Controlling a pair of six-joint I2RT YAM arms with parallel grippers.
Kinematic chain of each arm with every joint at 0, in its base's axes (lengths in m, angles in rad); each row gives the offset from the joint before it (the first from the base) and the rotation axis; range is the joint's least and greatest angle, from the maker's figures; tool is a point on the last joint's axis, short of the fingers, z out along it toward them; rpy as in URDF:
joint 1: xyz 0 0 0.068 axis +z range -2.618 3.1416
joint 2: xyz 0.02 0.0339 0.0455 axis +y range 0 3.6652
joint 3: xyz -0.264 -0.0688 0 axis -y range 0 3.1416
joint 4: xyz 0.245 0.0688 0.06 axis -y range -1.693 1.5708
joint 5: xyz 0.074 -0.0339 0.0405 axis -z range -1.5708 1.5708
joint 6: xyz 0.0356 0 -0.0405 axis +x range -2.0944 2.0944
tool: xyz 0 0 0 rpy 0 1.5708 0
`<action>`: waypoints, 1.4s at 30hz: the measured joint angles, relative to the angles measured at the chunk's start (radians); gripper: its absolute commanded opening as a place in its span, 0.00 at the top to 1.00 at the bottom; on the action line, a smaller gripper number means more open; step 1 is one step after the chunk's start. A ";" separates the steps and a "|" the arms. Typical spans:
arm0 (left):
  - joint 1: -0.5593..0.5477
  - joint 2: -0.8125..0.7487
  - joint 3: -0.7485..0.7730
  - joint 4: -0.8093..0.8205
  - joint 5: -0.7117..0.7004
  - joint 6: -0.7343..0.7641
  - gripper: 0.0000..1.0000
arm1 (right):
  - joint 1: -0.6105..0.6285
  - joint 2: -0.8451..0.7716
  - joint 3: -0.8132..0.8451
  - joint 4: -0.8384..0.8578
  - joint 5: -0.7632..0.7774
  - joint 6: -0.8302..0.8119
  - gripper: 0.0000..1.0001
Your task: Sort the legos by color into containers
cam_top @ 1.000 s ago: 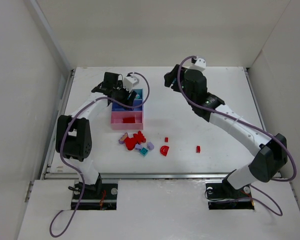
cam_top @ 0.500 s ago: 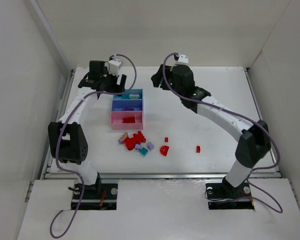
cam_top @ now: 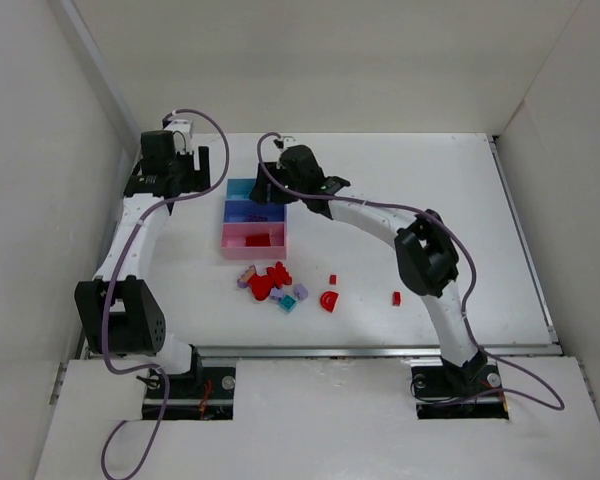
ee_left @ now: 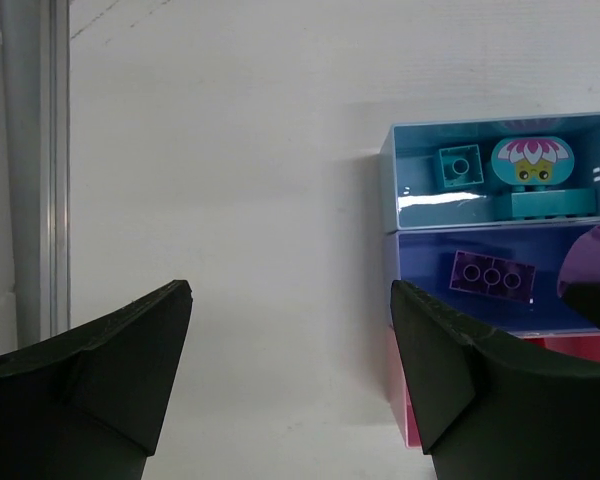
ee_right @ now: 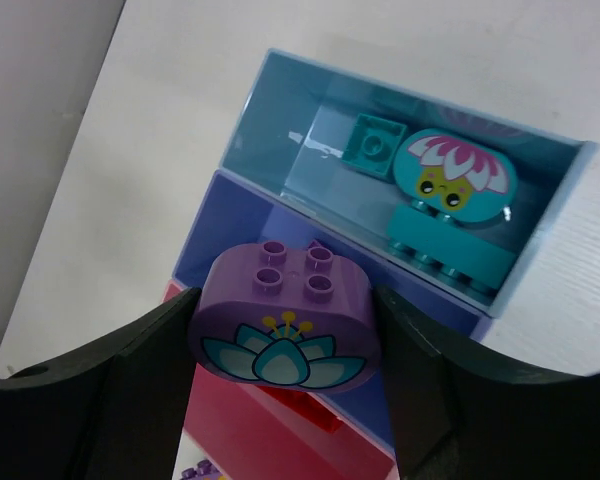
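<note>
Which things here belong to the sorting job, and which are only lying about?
Belong to the job:
- purple flower brick in the right pincer
- light blue tray
- purple-blue tray
- pink tray
- loose bricks on the table
- red arch

Only lying about:
- purple cables
- metal rail at the table's edge

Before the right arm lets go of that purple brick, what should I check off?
1. Right gripper clamps the purple flower brick: ok.
2. Brick over the purple-blue tray: ok, as far as the views show.
3. Space in that tray: ok, only one flat purple brick shows inside.
4. Left gripper clear of that tray: ok, open, empty, off to its side.
5. Drop height: cannot tell.
</note>
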 measured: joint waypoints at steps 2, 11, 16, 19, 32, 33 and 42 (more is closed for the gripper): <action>-0.001 -0.001 -0.007 -0.002 0.000 0.000 0.22 | 0.006 0.010 0.010 -0.002 -0.009 0.000 0.50; -0.001 -0.001 -0.011 -0.003 0.018 0.000 0.22 | 0.006 0.011 0.039 -0.016 -0.021 -0.005 0.00; -0.001 -0.001 -0.011 -0.003 0.028 0.000 0.22 | 0.008 0.011 0.042 -0.024 -0.029 -0.022 0.00; -0.001 -0.001 -0.011 -0.003 0.034 0.000 0.22 | 0.008 0.008 0.043 -0.028 -0.027 -0.047 0.00; -0.013 0.000 -0.003 -0.007 0.095 0.008 0.23 | -0.019 -0.607 -0.357 -0.361 0.377 -0.132 0.11; -0.018 0.000 0.003 -0.008 0.099 0.008 0.23 | -0.041 -0.666 -0.424 -0.370 0.372 -0.106 0.13; -0.084 0.000 0.023 -0.004 0.095 -0.011 0.23 | -0.208 -0.841 -0.973 -0.640 0.314 0.100 0.28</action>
